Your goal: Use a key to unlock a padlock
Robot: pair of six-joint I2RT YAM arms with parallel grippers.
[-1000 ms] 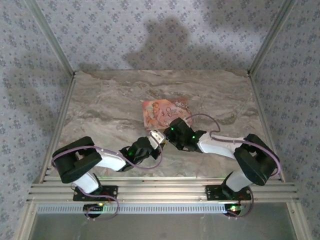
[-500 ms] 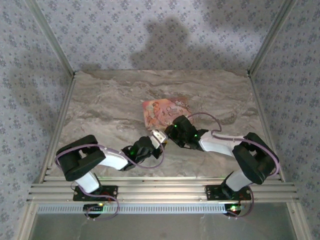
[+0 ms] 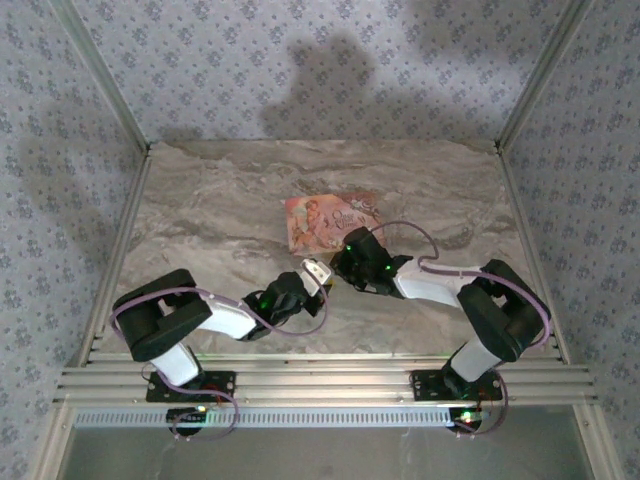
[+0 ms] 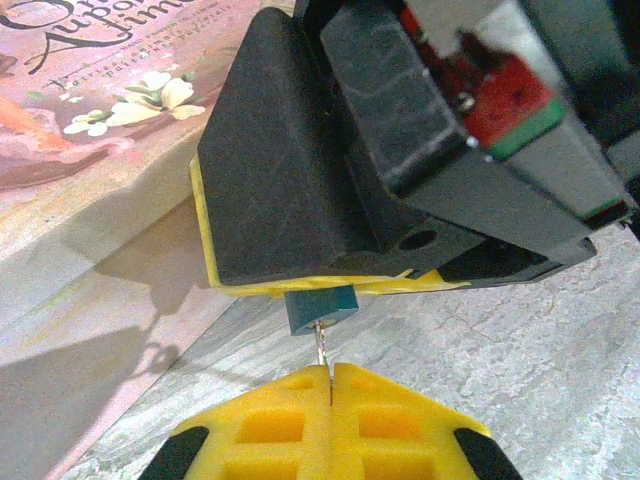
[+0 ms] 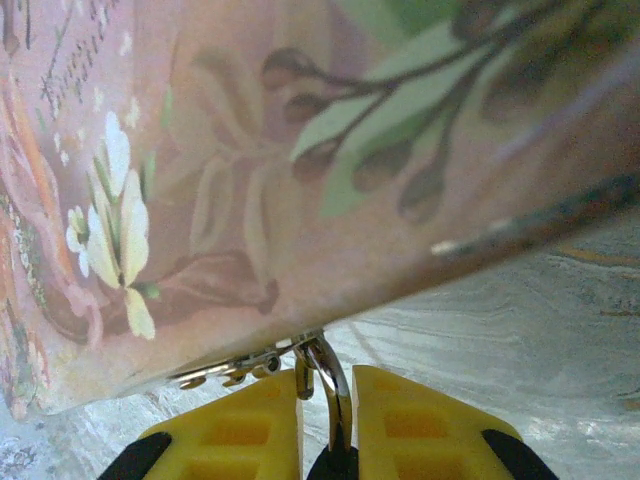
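Note:
The padlock's teal-blue body (image 4: 320,303) pokes out below the yellow pads of my right gripper (image 3: 337,264), which is shut on it. A thin metal key (image 4: 322,350) runs from the padlock's underside down into my left gripper (image 4: 329,372), shut on the key. In the right wrist view the silver shackle (image 5: 335,385) stands up between my right gripper's pads (image 5: 405,420), close under the pink box. In the top view my left gripper (image 3: 316,270) meets the right one just in front of the box.
The pink printed box (image 3: 331,220) lies on the marble table (image 3: 200,230) right behind both grippers, almost touching the shackle. A small metal chain or ring (image 5: 225,372) hangs beside the shackle. Aluminium rails (image 3: 320,380) run along the near edge.
The right gripper has shifted slightly toward the pink box, both grippers staying joined at padlock and key. The left arm's elbow has swung a little to the right.

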